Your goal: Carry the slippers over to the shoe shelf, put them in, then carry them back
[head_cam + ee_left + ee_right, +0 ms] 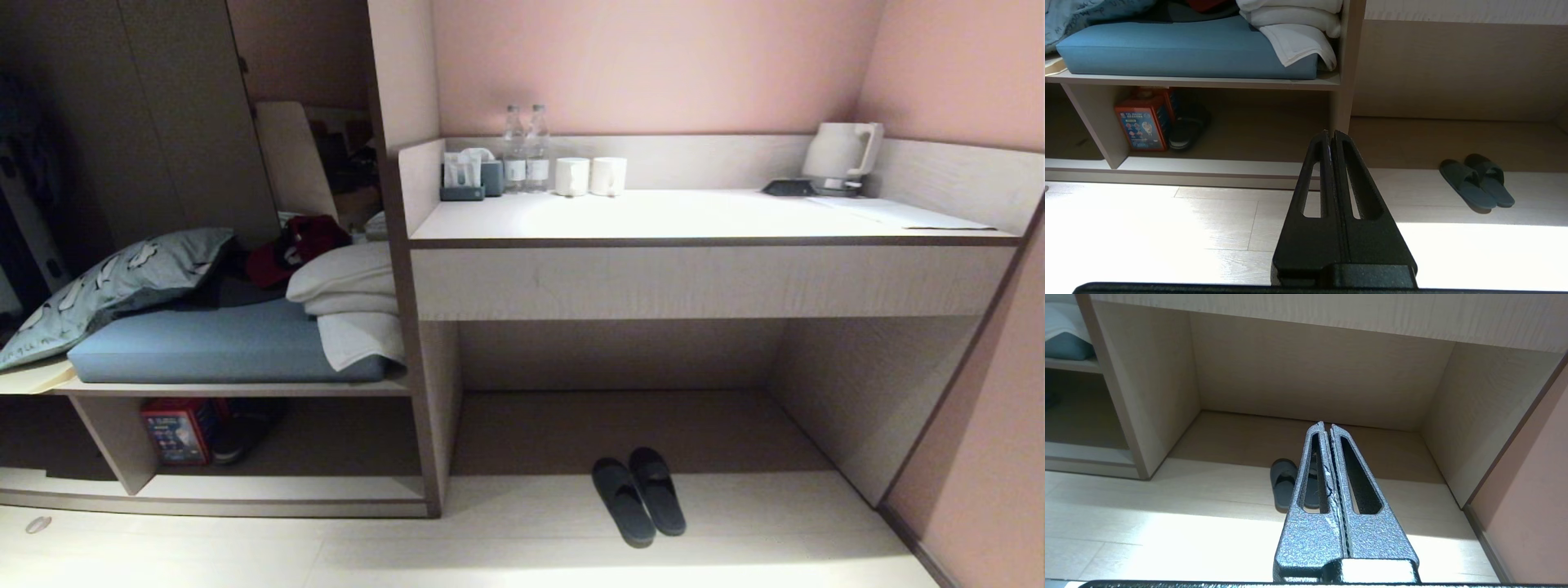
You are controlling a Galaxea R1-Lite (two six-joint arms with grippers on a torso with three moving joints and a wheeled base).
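Observation:
The slippers (638,491), a dark flat pair, lie side by side on the pale floor at the mouth of the desk recess; they also show in the left wrist view (1477,180) and partly behind my right fingers (1285,482). The shoe shelf (286,482) is the low open cubby under the blue cushion at the left, also seen low in the left wrist view (1229,165). Neither arm shows in the head view. My left gripper (1330,132) is shut and empty, well short of the shelf. My right gripper (1327,424) is shut and empty, pointing into the recess.
A red box (177,429) and a bulky dark shoe (245,431) sit inside the shelf's left part. A slanted support panel (114,441) divides it. Bottles, cups and a kettle (841,153) stand on the desk top. A pink wall (980,457) closes the right side.

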